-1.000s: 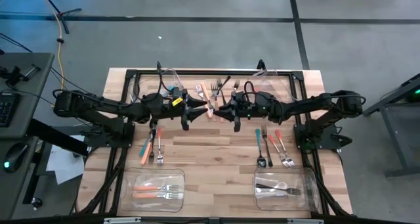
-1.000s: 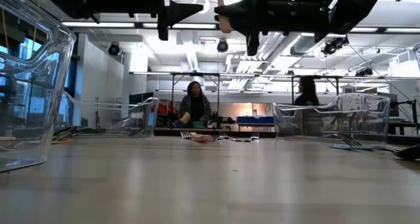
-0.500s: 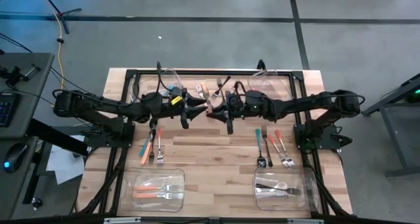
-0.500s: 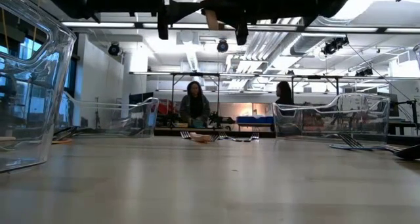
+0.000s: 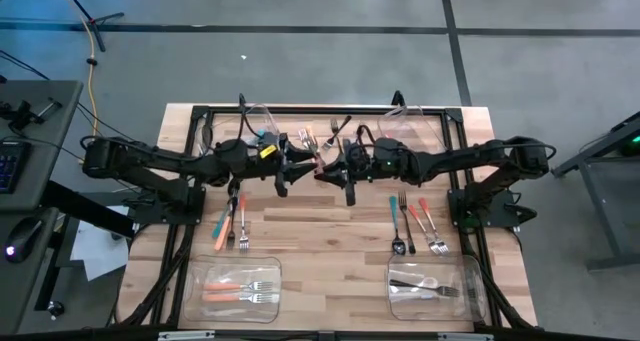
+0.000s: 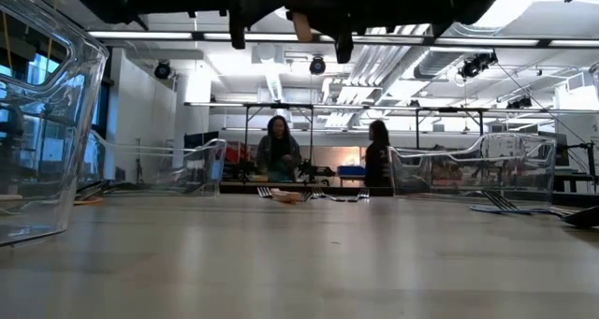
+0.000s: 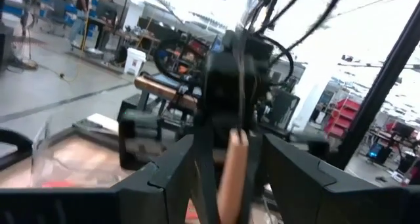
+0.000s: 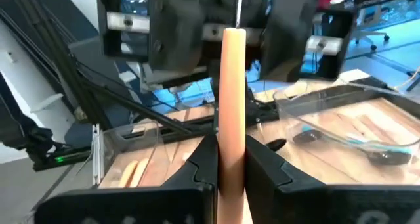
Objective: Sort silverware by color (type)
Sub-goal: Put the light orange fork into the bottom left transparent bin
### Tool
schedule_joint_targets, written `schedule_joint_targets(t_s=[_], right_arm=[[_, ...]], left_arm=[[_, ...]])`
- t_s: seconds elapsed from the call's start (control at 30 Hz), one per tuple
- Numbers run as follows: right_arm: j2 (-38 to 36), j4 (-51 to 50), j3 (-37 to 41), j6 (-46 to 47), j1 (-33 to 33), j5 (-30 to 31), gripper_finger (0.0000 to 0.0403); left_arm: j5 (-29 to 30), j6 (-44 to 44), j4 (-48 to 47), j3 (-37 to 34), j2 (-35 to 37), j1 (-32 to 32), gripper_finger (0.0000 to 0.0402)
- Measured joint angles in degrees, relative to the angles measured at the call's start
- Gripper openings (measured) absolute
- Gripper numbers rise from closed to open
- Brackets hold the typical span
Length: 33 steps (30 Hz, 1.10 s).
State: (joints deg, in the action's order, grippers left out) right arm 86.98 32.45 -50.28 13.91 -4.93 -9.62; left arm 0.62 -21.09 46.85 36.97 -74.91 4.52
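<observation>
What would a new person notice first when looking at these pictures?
First, the two dark arms meeting above the far middle of the table: the right hand clamps an orange-handled utensil, held up facing the left hand. Next, the clear bins at the near edge, one with orange-handled forks, one with dark silverware.

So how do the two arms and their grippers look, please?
Both arms are dark, almost black, built of jointed segments. The left arm carries a small yellow label near its wrist, and black cables loop over the right arm. The left gripper and right gripper each have two dark, wedge-shaped fingers.
</observation>
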Motion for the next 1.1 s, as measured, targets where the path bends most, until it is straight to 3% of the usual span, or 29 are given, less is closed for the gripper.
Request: schedule_joint_targets(t_s=[0.23,0.4,0.57,0.73,0.87,1.1], right_arm=[[0.00,0.28,0.00,0.13,-0.26,0.60,0.0030],[0.00,-0.07,0.00,0.15,-0.24,0.29,0.0030],[0.00,-0.07,0.00,0.14,-0.23,0.14,0.0030],[-0.02,-0.05,0.02,0.18,-0.28,0.12,0.0030],[-0.02,-0.12,0.09,0.16,-0.28,-0.01,0.0032],[-0.05,-0.22,0.11,1.38,-0.28,-0.01,0.0123]], left_arm=[[-3.07,0.36,-0.35,2.87,-4.97,-0.03,0.0170],[-1.98,-1.12,-0.18,3.04,-5.75,-0.03,0.0161],[-1.85,0.92,-0.19,3.04,-4.59,0.03,0.0109],[-1.45,3.55,-0.58,3.04,-3.92,0.02,0.0029],[-1.46,3.55,-1.16,3.04,-3.89,0.38,0.0019],[-2.17,3.25,-2.66,3.02,-3.92,0.41,0.0016]])
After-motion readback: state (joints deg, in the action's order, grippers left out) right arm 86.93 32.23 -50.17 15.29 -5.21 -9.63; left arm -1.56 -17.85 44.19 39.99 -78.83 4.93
